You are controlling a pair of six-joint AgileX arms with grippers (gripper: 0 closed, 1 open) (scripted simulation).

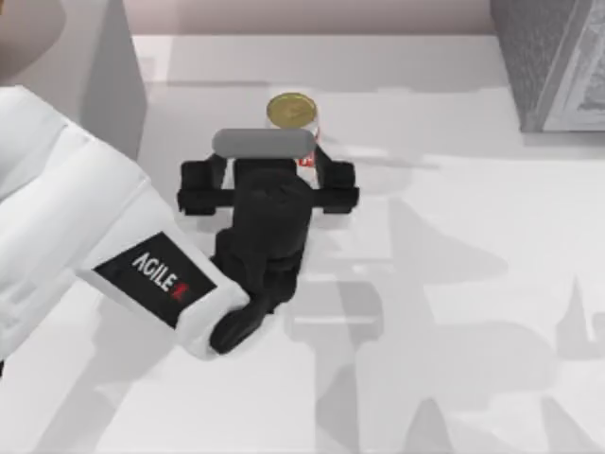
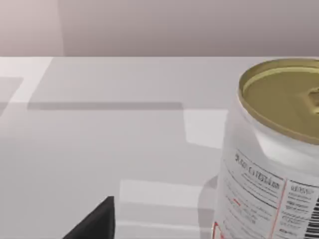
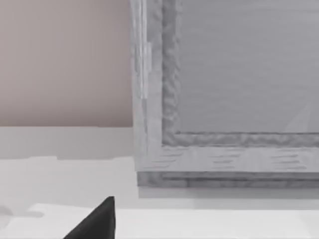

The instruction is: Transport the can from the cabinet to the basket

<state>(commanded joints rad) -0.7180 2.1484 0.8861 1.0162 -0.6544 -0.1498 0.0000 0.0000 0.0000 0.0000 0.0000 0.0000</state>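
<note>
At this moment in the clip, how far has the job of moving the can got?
Done: the left pincer has reached the can, which stands upright on the white table. In hand: the approach; the top view shows the can just beyond the pincer, a little toward the table's right, and no grip is visible yet. Left: closing on the can, lifting it and carrying it to a basket. A grey cabinet stands at the far right corner.

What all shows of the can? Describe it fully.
The can is a small drink can standing upright on the white table, toward the top view's far middle. Its dull gold lid has a raised rim; its white side carries black print and red label patches, with a barcode at one edge in the left wrist view. The left hand sits right in front of it; contact cannot be judged.
</note>
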